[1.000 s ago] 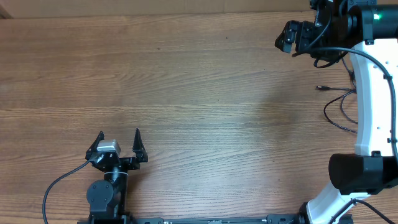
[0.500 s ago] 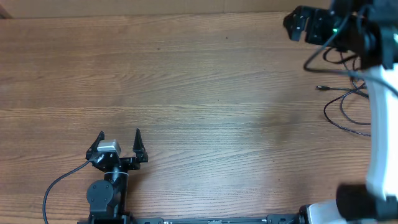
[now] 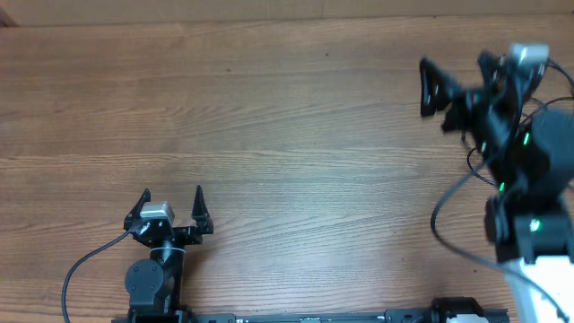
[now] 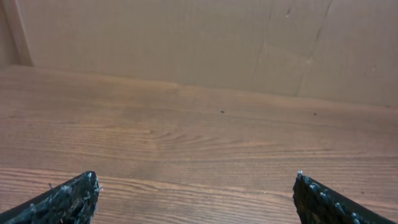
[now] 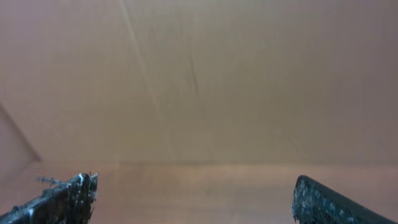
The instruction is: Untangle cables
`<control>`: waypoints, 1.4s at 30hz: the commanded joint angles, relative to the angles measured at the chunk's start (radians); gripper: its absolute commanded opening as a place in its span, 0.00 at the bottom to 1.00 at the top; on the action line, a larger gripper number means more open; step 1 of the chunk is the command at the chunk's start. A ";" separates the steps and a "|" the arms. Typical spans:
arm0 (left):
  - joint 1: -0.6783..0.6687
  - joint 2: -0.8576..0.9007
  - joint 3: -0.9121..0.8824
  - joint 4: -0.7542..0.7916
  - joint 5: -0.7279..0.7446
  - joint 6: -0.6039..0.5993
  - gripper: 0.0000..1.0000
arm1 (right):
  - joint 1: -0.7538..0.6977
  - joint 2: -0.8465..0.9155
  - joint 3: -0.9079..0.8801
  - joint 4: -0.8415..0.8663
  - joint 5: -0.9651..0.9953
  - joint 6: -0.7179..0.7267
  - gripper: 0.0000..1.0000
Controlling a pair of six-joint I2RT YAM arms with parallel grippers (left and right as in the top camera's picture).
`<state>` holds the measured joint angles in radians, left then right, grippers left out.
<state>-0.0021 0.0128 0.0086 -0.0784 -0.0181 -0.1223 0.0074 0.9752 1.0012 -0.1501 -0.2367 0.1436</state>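
Cables [image 3: 469,159] are barely peeking out at the right of the surface [image 3: 269,135], mostly hiding under the right arm [image 3: 525,166]. The right tool [image 3: 437,100] is hanging beside them, spread wide and empty, drawing back toward its base. The left tool [image 3: 172,199] is sitting near its base, equally wide, leaving room.

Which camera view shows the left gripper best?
The overhead view: the left gripper shows whole there, with its fingers open. The left wrist view shows only its two fingertips, at the lower corners. The right wrist view does not show it.
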 commanded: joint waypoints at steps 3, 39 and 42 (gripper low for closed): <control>0.002 -0.008 -0.003 0.000 0.011 0.018 0.99 | -0.003 -0.266 -0.407 0.308 0.000 0.035 1.00; 0.002 -0.008 -0.003 0.000 0.011 0.018 1.00 | -0.045 -0.972 -0.993 0.084 0.034 0.038 1.00; 0.002 -0.008 -0.003 0.000 0.011 0.018 1.00 | -0.055 -0.972 -0.993 0.084 0.038 0.038 1.00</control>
<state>-0.0021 0.0120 0.0086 -0.0788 -0.0181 -0.1223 -0.0334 0.0147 0.0185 -0.0696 -0.2188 0.1825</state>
